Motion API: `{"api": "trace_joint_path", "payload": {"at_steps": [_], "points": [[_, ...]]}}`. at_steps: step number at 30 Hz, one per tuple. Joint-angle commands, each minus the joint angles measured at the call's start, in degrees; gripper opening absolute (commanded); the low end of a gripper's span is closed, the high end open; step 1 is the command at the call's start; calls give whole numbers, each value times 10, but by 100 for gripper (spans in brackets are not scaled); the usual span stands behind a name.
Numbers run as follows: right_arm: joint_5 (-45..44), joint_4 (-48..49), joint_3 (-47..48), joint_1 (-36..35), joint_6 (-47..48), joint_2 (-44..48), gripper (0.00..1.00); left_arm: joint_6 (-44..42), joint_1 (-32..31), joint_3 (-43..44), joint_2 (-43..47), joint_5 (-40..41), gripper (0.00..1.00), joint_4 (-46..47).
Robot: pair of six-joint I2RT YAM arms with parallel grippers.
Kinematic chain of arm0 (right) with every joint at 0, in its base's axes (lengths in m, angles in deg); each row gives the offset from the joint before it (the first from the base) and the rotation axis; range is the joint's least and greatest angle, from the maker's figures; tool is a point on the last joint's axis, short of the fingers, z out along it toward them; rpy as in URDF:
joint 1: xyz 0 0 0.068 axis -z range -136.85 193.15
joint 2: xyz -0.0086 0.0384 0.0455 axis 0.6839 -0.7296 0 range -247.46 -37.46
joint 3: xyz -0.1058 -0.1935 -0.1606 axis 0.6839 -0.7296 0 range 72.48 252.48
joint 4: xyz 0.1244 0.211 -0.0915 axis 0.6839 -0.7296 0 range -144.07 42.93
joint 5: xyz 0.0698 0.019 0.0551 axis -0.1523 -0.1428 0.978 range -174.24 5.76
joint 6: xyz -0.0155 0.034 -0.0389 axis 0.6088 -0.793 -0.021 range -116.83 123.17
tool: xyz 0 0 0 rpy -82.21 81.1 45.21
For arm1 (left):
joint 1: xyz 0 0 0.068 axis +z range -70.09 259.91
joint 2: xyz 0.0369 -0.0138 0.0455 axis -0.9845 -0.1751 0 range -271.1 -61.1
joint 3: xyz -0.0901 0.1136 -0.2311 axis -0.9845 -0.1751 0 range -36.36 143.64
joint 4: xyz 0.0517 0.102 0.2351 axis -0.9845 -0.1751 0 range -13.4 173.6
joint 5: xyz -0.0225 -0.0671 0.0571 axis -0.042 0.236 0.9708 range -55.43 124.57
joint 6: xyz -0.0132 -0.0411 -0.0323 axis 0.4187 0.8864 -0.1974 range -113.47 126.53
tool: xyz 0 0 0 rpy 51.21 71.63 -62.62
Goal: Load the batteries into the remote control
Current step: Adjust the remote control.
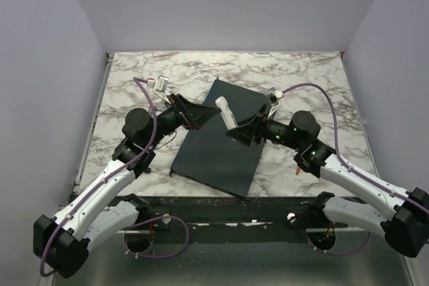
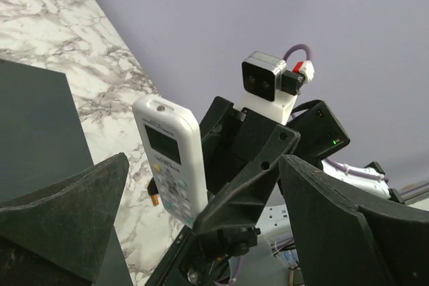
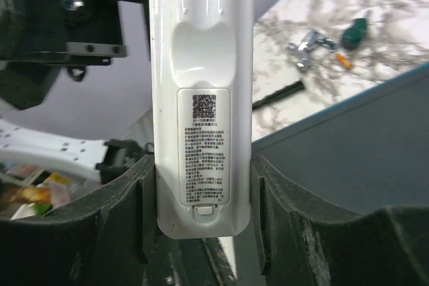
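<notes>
The white remote control [image 1: 224,108] stands upright above the dark slab, and my right gripper [image 1: 239,130] is shut on its lower end. Its back [image 3: 200,65] faces the right wrist camera, with the labelled battery cover closed, and the right fingers [image 3: 131,199] press both of its sides. Its screen and grey buttons [image 2: 171,155] face my left gripper [image 2: 204,185], which is open just short of it and touches nothing. A small orange cylinder [image 3: 343,60], a battery by its look, lies on the marble at the far left.
A large dark grey slab [image 1: 214,152] lies slanted on the marble table [image 1: 315,78] under both grippers. A silver piece [image 3: 307,46] and a green object [image 3: 353,31] lie by the orange cylinder. Another small orange bit [image 1: 297,171] shows beside the right arm.
</notes>
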Motion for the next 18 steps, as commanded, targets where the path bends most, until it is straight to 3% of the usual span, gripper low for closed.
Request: {"api": "trace_joint_path", "payload": {"at_steps": [1, 6, 13, 16, 18], "points": [[-130, -114, 22, -20, 101, 16, 1, 20, -5, 28, -2, 32, 99, -114], [-300, -169, 41, -92, 167, 34, 1, 24, -12, 49, -12, 52, 99, -163], [-412, -162, 52, -185, 195, 14, 1, 17, -23, 72, -42, 56, 98, -195], [-427, -151, 55, -208, 199, 4, 1, 15, -28, 72, -47, 57, 90, -194], [-430, -149, 61, -217, 203, -3, 1, 16, -30, 67, -47, 55, 77, -182]]}}
